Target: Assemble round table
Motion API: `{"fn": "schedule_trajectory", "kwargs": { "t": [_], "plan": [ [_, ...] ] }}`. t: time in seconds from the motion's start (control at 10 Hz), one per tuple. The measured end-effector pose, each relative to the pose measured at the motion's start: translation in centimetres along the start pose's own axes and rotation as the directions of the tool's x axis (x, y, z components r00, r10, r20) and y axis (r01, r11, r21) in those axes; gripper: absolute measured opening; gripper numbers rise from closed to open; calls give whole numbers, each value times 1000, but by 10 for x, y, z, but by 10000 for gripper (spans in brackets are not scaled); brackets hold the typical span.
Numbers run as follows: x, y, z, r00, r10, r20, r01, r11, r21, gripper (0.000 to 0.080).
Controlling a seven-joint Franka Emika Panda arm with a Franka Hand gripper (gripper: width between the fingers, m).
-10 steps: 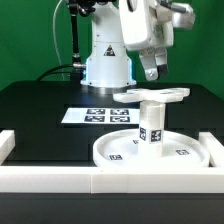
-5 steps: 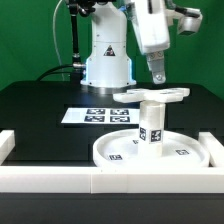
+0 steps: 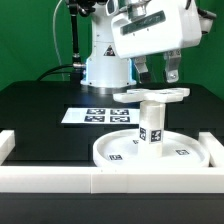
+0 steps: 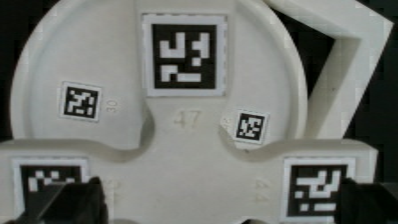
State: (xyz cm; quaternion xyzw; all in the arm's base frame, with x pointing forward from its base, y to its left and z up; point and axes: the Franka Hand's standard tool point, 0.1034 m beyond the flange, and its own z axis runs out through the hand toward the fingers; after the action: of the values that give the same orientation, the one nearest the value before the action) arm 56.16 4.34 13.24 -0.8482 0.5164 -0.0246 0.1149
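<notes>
The round table stands put together in the exterior view. The wide rimmed disc (image 3: pixel 120 150) lies flat, the short post (image 3: pixel 150 122) stands on it, and the cross-shaped piece (image 3: pixel 150 96) sits on top of the post. My gripper (image 3: pixel 157 72) hangs just above the cross-shaped piece, open and empty, one finger on each side. In the wrist view the cross-shaped piece (image 4: pixel 196 110) with its square tags fills the picture. The gripper (image 4: pixel 217 205) is above its middle, and the dark fingertips (image 4: pixel 71 203) show at the edge.
The marker board (image 3: pixel 92 115) lies on the black table behind the disc. The long white border rail (image 3: pixel 100 181) runs along the front, with raised ends at both sides. The robot's base (image 3: pixel 106 62) stands at the back.
The gripper has turned about its wrist, so both fingers now show spread side by side, and it has sunk slightly over the cross-shaped piece. The furniture parts have not moved.
</notes>
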Motion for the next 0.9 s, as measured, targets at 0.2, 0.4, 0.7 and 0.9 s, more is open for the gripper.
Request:
{"fn": "schedule_trajectory", "kwargs": {
  "t": [0.2,0.4,0.7,0.9],
  "plan": [
    [1,-1,-2,949,-315,10,315,949,-20,649],
    [5,0,-2,806,-592,16,592,806,-15,649],
    [6,1,-3,679,-734,17,735,678,-15,649],
    [7,1,-3,570,-822,19,822,569,-20,649]
  ]
}}
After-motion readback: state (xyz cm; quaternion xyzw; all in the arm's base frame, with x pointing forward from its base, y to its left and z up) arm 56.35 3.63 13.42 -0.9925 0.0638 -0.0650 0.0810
